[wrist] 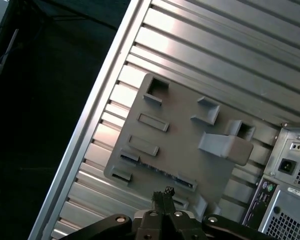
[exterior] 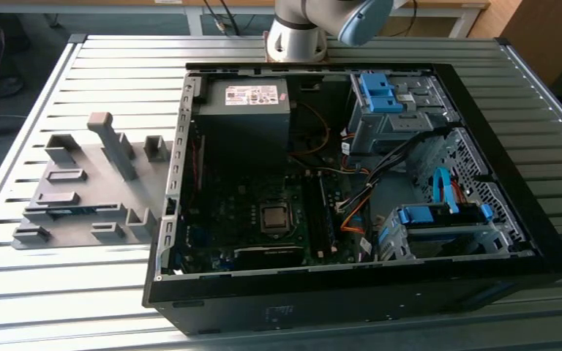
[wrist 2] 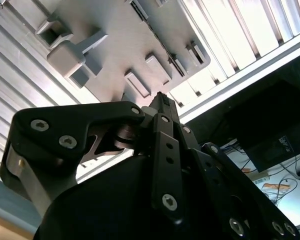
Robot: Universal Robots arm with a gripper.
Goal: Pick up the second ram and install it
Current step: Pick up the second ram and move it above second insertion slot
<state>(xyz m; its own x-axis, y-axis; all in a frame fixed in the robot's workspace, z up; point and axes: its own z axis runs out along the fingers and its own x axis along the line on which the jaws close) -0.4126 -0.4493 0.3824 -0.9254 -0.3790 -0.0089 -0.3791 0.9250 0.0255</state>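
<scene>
Slatted metal table (exterior: 125, 58), open PC case (exterior: 544, 241) on it, grey fixture plate (exterior: 96, 186) by the table edge at the exterior view's left.
Second ram (exterior: 66, 212) seated in a plate slot, on the side away from the arm base (exterior: 296, 36). Gripper (wrist: 162, 194) over the plate near the ram, fingers pressed together, empty. Dark floor (wrist: 40, 100) past the table edge.
</scene>
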